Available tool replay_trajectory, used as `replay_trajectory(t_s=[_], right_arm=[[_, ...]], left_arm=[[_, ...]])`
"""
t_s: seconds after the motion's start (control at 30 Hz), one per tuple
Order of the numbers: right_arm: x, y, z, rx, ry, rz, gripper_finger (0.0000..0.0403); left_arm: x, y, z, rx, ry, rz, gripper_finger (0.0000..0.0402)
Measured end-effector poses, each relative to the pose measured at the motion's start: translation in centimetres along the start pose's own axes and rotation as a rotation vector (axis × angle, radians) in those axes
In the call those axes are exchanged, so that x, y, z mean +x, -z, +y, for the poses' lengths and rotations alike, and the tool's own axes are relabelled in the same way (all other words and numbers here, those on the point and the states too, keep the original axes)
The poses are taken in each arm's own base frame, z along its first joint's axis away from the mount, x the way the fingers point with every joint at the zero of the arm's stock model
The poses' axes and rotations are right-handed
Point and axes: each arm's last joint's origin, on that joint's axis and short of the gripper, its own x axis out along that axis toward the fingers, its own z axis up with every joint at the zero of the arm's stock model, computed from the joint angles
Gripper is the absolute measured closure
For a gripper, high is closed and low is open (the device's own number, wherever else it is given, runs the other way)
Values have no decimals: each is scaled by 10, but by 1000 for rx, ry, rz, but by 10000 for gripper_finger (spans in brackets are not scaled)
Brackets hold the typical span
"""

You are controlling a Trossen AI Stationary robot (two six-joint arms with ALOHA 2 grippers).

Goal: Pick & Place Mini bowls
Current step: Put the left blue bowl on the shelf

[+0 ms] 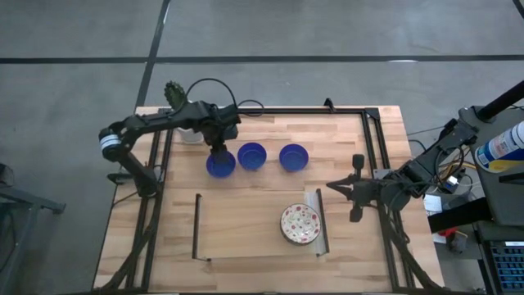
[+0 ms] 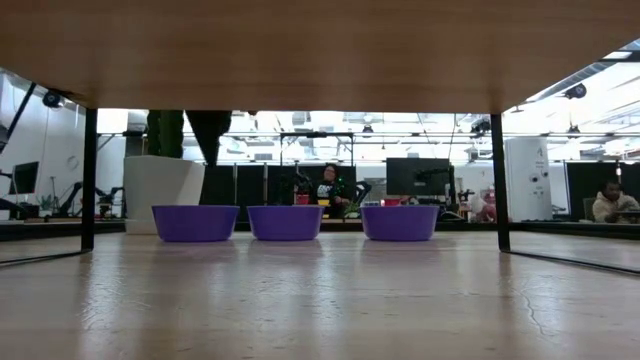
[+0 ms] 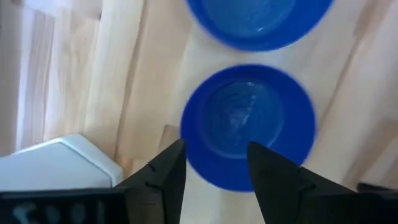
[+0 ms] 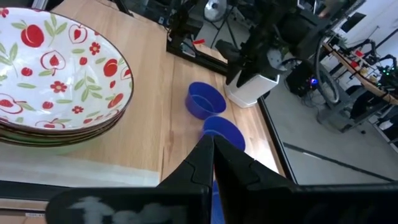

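Overhead, three blue bowls (image 1: 251,156) line the wooden table (image 1: 246,221).

Both arms are dark, nearly black, built from chunky jointed segments. The left arm (image 1: 155,123) has a pale grey-white band around one joint near its base and a thin black cable looping up over its wrist. The right arm (image 1: 409,176) carries a tangle of cables back at its base end. The left gripper (image 3: 214,180) has two black wedge-shaped fingers with angular, faceted edges. The right gripper (image 4: 212,163) has the same matte black fingers, tapering to narrow tips.
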Motion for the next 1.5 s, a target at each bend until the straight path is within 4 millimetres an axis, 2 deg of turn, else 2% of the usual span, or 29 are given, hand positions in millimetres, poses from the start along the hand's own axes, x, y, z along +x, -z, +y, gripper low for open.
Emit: replay_trajectory(t_s=[0.9,1.13,1.27,1.4,1.5], right_arm=[[2,3,0,20,7,16,394],[2,3,0,22,6,16,394],[2,3,0,22,6,16,394],[2,3,0,23,8,16,394],[2,3,0,24,8,15,394]], left_arm=[[67,-19,6,107,-15,174,239],[75,-20,6,132,-14,197,242],[75,-20,6,132,-16,188,286],[74,-22,7,147,-57,171,374],[73,-23,9,170,-115,180,394]])
